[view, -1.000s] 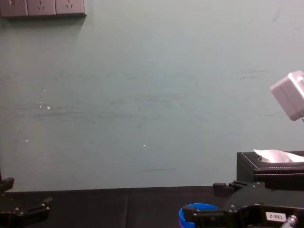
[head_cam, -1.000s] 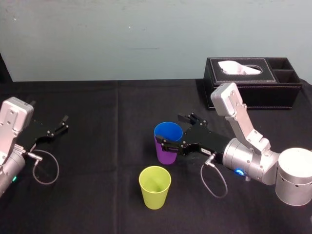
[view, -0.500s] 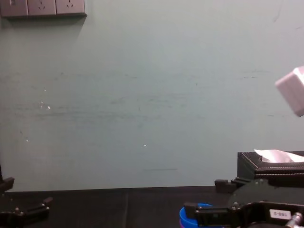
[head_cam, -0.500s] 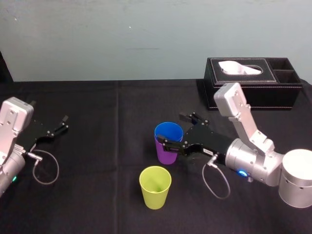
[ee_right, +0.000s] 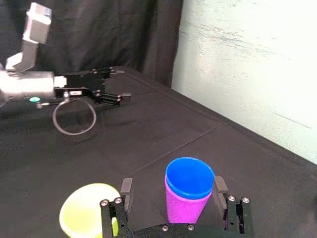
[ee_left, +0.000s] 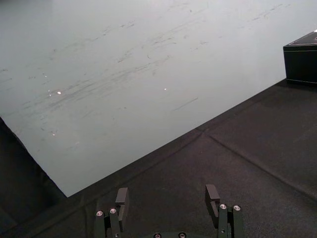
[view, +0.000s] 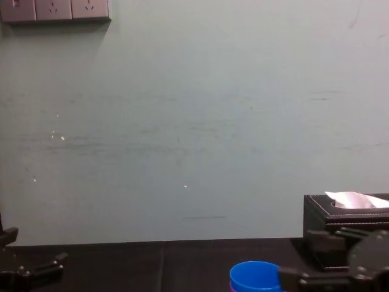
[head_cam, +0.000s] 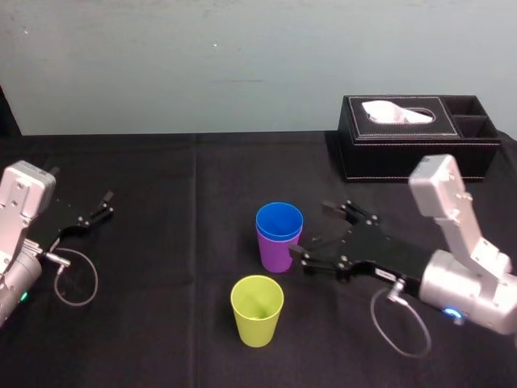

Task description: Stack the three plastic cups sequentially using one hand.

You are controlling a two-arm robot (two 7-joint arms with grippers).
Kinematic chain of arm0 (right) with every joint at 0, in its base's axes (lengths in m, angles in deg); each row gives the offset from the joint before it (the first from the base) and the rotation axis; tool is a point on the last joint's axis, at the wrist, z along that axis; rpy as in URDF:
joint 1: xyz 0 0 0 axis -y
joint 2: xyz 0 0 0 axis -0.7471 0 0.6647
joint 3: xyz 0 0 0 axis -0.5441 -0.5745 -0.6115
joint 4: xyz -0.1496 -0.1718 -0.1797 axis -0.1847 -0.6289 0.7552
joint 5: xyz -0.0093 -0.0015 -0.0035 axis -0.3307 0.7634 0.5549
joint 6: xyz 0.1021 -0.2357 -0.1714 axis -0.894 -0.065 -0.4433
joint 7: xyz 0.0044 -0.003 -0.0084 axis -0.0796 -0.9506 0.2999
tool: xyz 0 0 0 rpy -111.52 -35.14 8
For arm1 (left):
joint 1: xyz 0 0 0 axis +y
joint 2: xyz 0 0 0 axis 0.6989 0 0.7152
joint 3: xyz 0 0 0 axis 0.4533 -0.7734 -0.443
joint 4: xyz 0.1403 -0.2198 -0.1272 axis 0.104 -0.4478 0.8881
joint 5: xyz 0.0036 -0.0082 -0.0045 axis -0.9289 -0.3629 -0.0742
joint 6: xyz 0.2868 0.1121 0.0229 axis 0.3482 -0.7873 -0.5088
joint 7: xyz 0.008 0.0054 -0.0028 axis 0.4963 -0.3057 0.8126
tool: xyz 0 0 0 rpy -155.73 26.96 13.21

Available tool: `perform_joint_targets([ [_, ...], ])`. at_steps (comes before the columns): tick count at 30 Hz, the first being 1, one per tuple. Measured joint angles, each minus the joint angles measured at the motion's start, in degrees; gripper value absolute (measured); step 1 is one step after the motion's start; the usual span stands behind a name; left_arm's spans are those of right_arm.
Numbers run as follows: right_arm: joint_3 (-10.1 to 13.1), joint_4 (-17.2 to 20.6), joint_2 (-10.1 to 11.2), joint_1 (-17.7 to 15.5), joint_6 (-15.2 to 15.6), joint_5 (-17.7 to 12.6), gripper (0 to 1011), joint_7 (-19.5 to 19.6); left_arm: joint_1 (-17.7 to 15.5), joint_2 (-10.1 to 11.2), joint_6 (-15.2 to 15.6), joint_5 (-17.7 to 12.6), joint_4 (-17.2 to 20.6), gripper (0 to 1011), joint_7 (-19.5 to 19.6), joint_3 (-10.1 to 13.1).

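Observation:
The blue cup [head_cam: 279, 219] sits nested inside the purple cup [head_cam: 275, 254] at the middle of the black table. The yellow-green cup [head_cam: 257, 309] stands alone just in front of them. My right gripper [head_cam: 313, 233] is open, just right of the stacked pair, and its fingers touch neither cup. In the right wrist view the blue cup [ee_right: 189, 177] in the purple cup [ee_right: 185, 209] stands beyond the open right gripper [ee_right: 173, 187], with the yellow-green cup [ee_right: 88, 213] off to one side. My left gripper [head_cam: 94, 212] is parked open at the table's left.
A black tissue box [head_cam: 420, 136] with a side compartment stands at the back right, behind my right arm. The table [head_cam: 178, 178] is covered in black cloth and a pale wall rises behind it. A cable loop [head_cam: 77, 279] hangs by the left arm.
My right gripper has drawn back to the right, off the blue-in-purple pair. The cups and the left arm have not moved.

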Motion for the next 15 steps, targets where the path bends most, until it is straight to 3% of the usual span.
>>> perform_joint_targets([
  [6,1.3,1.0,4.2,-3.1,-3.3,-2.4,1000,-3.4,0.0,0.0,0.0,0.0,0.0,1011,0.0,0.0],
  [15,-0.3,-0.7,6.5,-4.3,-6.7,-2.4,1000,-6.3,0.0,0.0,0.0,0.0,0.0,1011,0.0,0.0],
])
